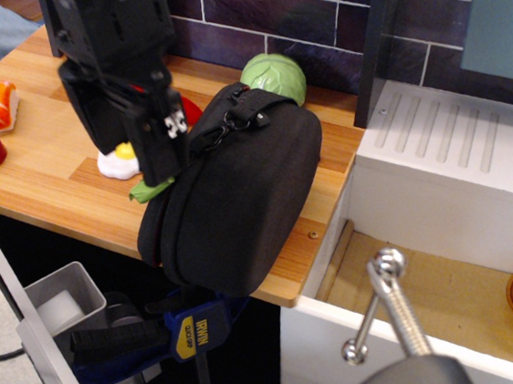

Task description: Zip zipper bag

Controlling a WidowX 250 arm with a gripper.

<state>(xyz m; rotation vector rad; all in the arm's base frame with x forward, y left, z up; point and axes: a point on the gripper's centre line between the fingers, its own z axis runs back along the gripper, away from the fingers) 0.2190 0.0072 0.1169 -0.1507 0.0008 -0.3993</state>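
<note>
Pincer (157, 178) state cannot be told; green tab (146, 191) just beneath should be pinched squarely, then drawn along the zipper bag (238, 194) edge

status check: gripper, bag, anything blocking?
Gripper down at the green pull tab, jaw state unclear. Bag overhangs the counter edge. Fried egg beside the gripper.
</note>
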